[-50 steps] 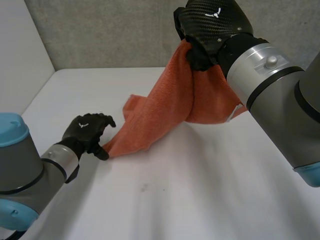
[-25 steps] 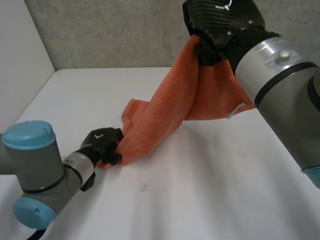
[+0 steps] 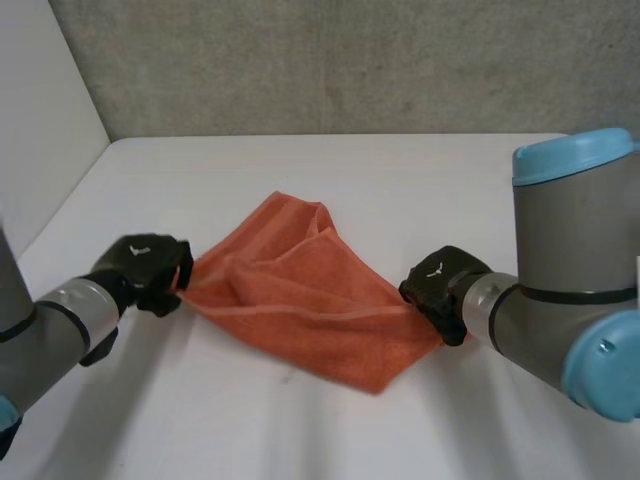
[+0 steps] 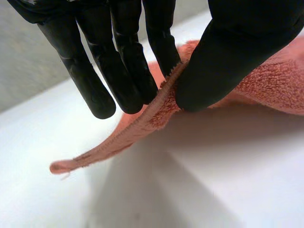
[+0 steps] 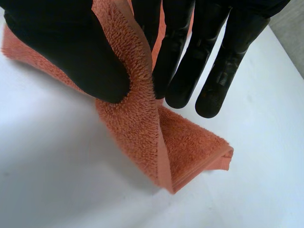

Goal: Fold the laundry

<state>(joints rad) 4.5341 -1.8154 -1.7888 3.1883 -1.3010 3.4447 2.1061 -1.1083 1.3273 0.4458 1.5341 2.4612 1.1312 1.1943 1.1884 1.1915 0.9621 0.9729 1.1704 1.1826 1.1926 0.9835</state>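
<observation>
Head view: left hand [image 3: 148,270] and right hand [image 3: 438,288] each pinched the towel [image 3: 300,305] edge. An even outward pull looked needed to flatten the folds between them.

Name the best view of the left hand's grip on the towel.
Left wrist view: the left hand pinches the towel edge between thumb and fingers. Head view shows that hand at the towel's end, grip hidden. Right wrist view shows the right hand pinching the other end.

The head camera is looking down at the table [image 3: 330,430] from behind the arms [image 3: 560,250]. The wrist cameras are looking closely along the left hand [image 4: 128,57] and right hand [image 5: 61,47]. All are sharing the towel [image 3: 300,300].
</observation>
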